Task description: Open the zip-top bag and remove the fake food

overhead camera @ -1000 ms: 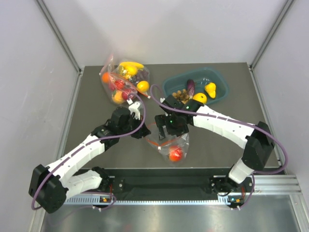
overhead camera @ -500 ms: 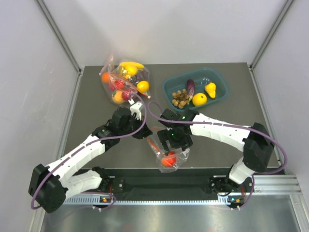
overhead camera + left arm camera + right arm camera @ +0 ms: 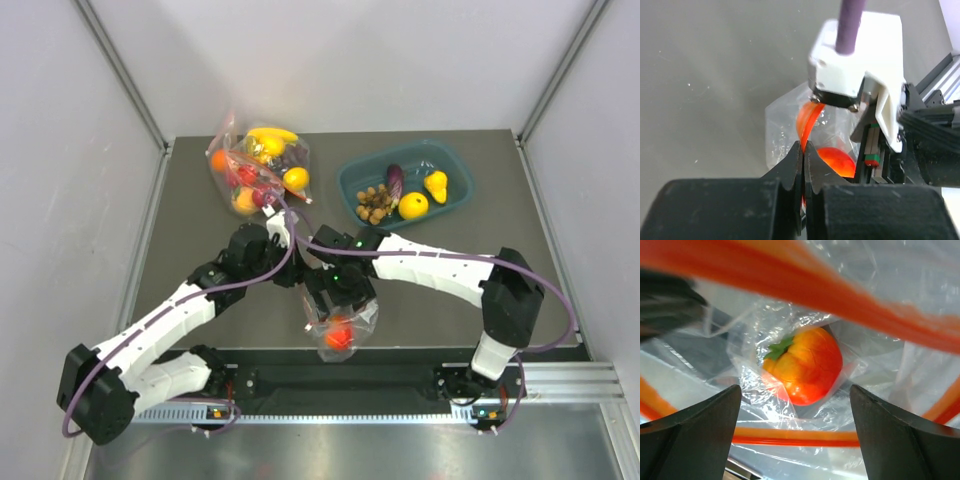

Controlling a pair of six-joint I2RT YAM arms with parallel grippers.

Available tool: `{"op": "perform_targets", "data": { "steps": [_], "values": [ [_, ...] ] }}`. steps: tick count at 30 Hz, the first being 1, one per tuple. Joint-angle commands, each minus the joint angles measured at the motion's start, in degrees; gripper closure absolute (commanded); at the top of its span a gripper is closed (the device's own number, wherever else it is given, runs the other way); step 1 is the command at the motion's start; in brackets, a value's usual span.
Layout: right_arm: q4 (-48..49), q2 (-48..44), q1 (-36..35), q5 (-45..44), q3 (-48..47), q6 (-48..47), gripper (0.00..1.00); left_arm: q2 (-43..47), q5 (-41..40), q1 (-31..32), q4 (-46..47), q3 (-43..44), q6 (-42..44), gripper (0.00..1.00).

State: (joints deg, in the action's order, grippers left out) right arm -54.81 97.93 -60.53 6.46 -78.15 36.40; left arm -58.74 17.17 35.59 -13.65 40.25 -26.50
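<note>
Left fingers (image 3: 796, 165) pinching the red-orange zip strip (image 3: 807, 117) of the zip-top bag (image 3: 782, 125), right fingers (image 3: 695, 435) gaping wide at its mouth, red tomato (image 3: 805, 365) lying inside, near the worktop's (image 3: 190, 220) front edge.

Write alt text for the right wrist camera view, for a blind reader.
A red-orange toy tomato with a green stem lies inside the clear, crinkled zip-top bag. The bag's orange zip strip crosses the top, blurred, and again the bottom; the two dark fingers of the right gripper stand wide apart at the lower corners.
</note>
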Motion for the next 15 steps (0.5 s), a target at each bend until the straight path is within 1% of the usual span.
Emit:
{"op": "perform_targets", "data": {
  "steps": [1,8,13,15],
  "values": [
    [1.72,-0.02,-1.08,-0.74,-4.29,-2.04,0.12,2.4,1.73,0.26,3.46,-1.66,0.49,1.0],
    [4.8,3.32,-0.9,4.43,0.36,-3.44,0.12,5.13,1.2,0.26,3.1,-4.3,-0.3,1.0],
    [4.27,3.41,-0.9,7.41,1.77,-4.23,0.12,5.48,0.76,0.35,2.49,-4.65,-0.31,1.0],
    [2.6,3.41,-1.34,7.78,1.34,-4.5,0.12,5.48,0.5,0.27,2.49,-4.48,-0.31,1.0]
  ]
}}
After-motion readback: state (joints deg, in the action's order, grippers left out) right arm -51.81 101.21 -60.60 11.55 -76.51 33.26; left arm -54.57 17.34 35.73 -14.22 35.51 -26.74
